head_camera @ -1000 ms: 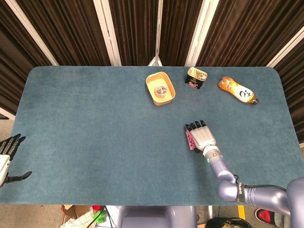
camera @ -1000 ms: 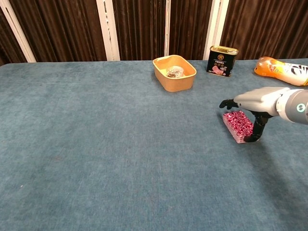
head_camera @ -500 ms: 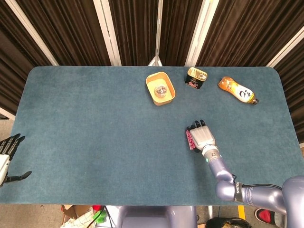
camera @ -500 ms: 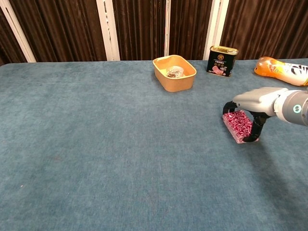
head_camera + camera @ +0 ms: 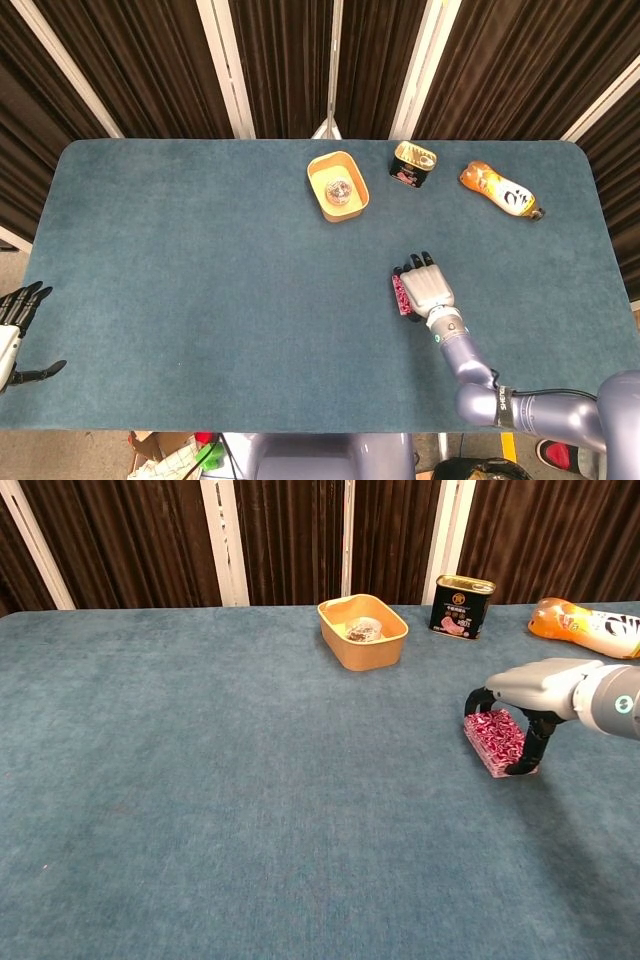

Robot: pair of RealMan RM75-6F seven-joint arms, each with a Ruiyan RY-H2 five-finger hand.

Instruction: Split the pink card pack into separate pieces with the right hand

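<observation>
**A:** Head view?

**B:** My right hand (image 5: 426, 289) sits over the pink card pack (image 5: 399, 296), which peeks out at its left edge, long axis running away from me. My left hand (image 5: 14, 326) hangs off-table, released.

**A:** Chest view?

**B:** Fingers (image 5: 477, 698) and thumb grasp the pack's 2 ends. The tin (image 5: 461, 607) has a label, unreadable.

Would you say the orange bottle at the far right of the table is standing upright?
No, the orange bottle lies on its side on the table, right of the black can.
</observation>
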